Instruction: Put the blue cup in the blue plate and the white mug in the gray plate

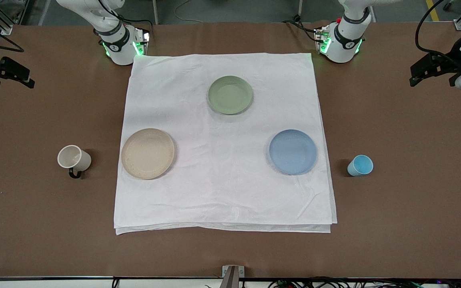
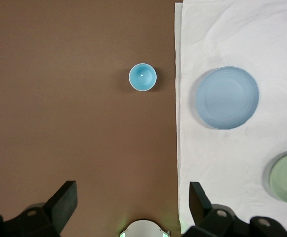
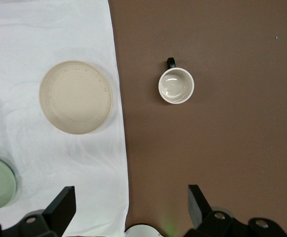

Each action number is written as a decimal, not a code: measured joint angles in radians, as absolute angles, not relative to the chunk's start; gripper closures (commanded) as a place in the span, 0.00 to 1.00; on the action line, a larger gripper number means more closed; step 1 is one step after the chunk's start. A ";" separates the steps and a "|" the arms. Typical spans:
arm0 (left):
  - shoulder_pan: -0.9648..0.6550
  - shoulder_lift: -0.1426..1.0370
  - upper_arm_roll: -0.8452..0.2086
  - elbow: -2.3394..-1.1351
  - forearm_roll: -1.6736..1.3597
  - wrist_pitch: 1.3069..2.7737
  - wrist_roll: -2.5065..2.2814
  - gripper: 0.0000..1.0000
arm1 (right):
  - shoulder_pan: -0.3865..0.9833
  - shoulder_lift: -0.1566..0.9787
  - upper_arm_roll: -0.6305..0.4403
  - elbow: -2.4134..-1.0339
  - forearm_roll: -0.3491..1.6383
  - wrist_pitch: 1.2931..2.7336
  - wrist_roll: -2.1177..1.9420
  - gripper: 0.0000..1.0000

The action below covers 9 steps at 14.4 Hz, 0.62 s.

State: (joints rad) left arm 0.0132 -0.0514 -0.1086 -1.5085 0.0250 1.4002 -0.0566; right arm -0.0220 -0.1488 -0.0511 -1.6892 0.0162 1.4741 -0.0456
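Nothing is grasped yet. The left claw (image 2: 131, 205), spread, hangs over bare surface (image 1: 394, 208); the cup (image 1: 360, 165) stands beside the blue plate (image 1: 293, 151). It should descend centered, pinching the rim. The right claw (image 3: 128, 207), spread, waits; the mug (image 1: 73, 159) stands beside the gray plate (image 1: 147, 153).

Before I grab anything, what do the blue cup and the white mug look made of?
Blue cup: thin, shiny inside, tapered, probably paper or light plastic. White mug: glossy inside with a glint, dark loop handle, likely glazed ceramic or enamel.
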 measured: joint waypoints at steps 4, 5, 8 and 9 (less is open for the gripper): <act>0.014 -0.047 -0.107 -1.508 0.025 1.401 -0.057 0.00 | -0.022 -0.149 -0.051 -1.688 0.013 1.475 -0.050 0.00; 0.015 -0.039 -0.105 -1.506 0.025 1.403 -0.057 0.00 | -0.022 -0.149 -0.051 -1.687 0.013 1.475 -0.052 0.00; 0.023 0.016 -0.097 -1.500 0.025 1.452 -0.057 0.00 | -0.022 -0.138 -0.060 -1.673 0.006 1.486 -0.051 0.00; 0.031 0.039 -0.097 -1.509 0.025 1.487 -0.057 0.00 | -0.027 -0.115 -0.065 -1.670 0.005 1.505 -0.051 0.00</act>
